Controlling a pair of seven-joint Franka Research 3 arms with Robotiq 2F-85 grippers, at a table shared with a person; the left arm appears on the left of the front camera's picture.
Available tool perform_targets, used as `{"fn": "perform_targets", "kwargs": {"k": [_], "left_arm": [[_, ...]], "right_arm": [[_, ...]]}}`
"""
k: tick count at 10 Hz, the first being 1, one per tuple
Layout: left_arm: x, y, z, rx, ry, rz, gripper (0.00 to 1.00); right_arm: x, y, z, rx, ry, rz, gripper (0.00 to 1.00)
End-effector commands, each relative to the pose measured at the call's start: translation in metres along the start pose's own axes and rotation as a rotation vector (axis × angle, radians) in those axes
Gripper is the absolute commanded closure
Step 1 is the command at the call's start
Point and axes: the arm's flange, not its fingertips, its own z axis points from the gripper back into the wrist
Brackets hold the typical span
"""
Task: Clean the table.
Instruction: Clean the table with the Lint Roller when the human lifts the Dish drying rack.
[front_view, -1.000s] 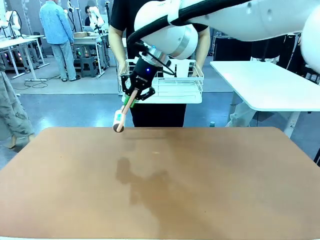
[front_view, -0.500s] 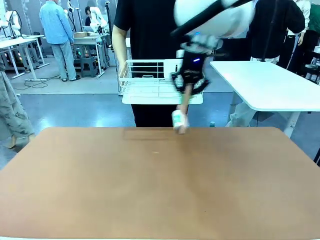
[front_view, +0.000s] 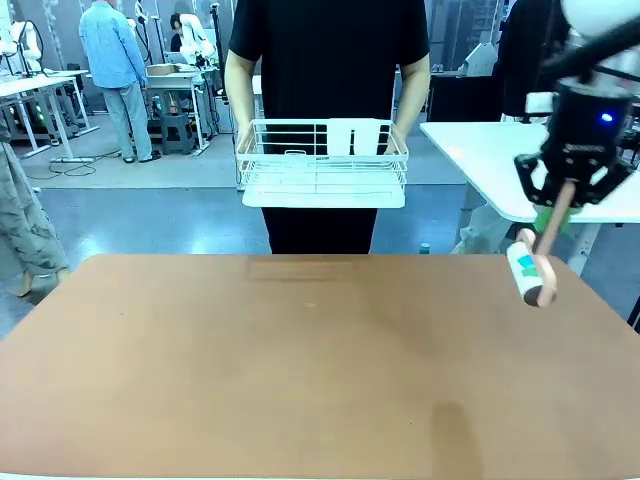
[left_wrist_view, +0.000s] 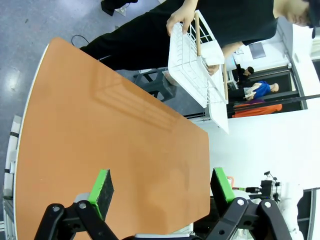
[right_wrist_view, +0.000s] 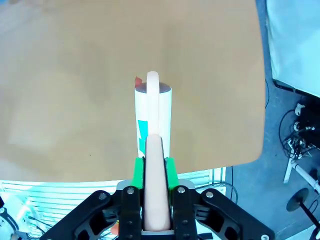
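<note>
The left tool (left_wrist_view: 162, 189) has its jaws wide apart with nothing between the green pads (left_wrist_view: 101, 186). In its wrist view the reddish-brown desk (left_wrist_view: 100, 125) lies below and stretches away beyond the fingers. At the desk's far side, near the middle, a person (front_view: 325, 60) in black holds a white wire rack (front_view: 322, 165) in both hands, off the desk top. Farther right, the right tool (front_view: 560, 205) hangs over the desk's far right corner, jaws clamped on the pink handle of a lint roller (front_view: 528, 275). The handle slants down from the tool, and the white roll at its end hangs well above the desk surface near that corner. A white desk (front_view: 520, 160) stands behind the tool.
</note>
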Motion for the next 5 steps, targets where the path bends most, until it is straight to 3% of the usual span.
{"fn": "perform_targets", "kwargs": {"k": [1, 5], "left_arm": [[0.001, 0.000, 0.002, -0.031, -0.011, 0.001, 0.00], [0.001, 0.000, 0.002, -0.031, -0.011, 0.001, 0.00]], "right_arm": [[-0.006, -0.028, -0.021, 0.073, -0.047, 0.050, 0.79], [-0.006, -0.017, -0.010, 0.021, -0.018, 0.014, 0.79]]}}
